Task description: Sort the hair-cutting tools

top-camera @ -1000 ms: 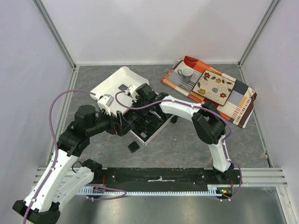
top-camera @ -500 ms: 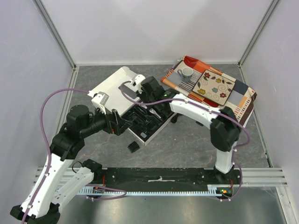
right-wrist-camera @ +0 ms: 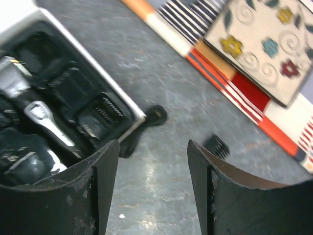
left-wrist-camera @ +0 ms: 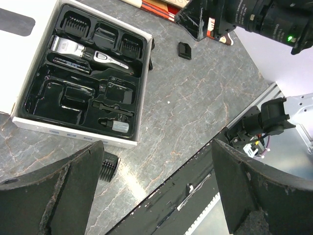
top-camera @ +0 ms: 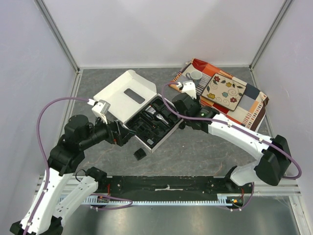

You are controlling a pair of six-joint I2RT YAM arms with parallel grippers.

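The black-and-silver clipper (left-wrist-camera: 90, 54) (right-wrist-camera: 49, 125) lies in the black tray (top-camera: 146, 128) of the open white box (left-wrist-camera: 78, 139), with comb attachments (left-wrist-camera: 132, 44) in the slots beside it. One loose comb (top-camera: 140, 154) (left-wrist-camera: 110, 165) lies on the table just in front of the box. Another comb (left-wrist-camera: 184, 50) (right-wrist-camera: 217, 146) lies to the right of the box. My left gripper (left-wrist-camera: 155, 152) (top-camera: 124, 135) hovers open near the box's front edge, holding nothing. My right gripper (right-wrist-camera: 152, 147) (top-camera: 183, 108) is open above the table by the box's right corner, also holding nothing.
The box's white lid (top-camera: 128, 93) folds out to the back left. A small black thing (right-wrist-camera: 157, 115) lies at the box's corner. A patchwork cloth (top-camera: 249, 105) at the back right carries a mug (top-camera: 195, 76) and a flowered square plate (top-camera: 224, 91).
My right gripper has come off the tray, swung to the right of the box and opened. My left arm has barely moved.
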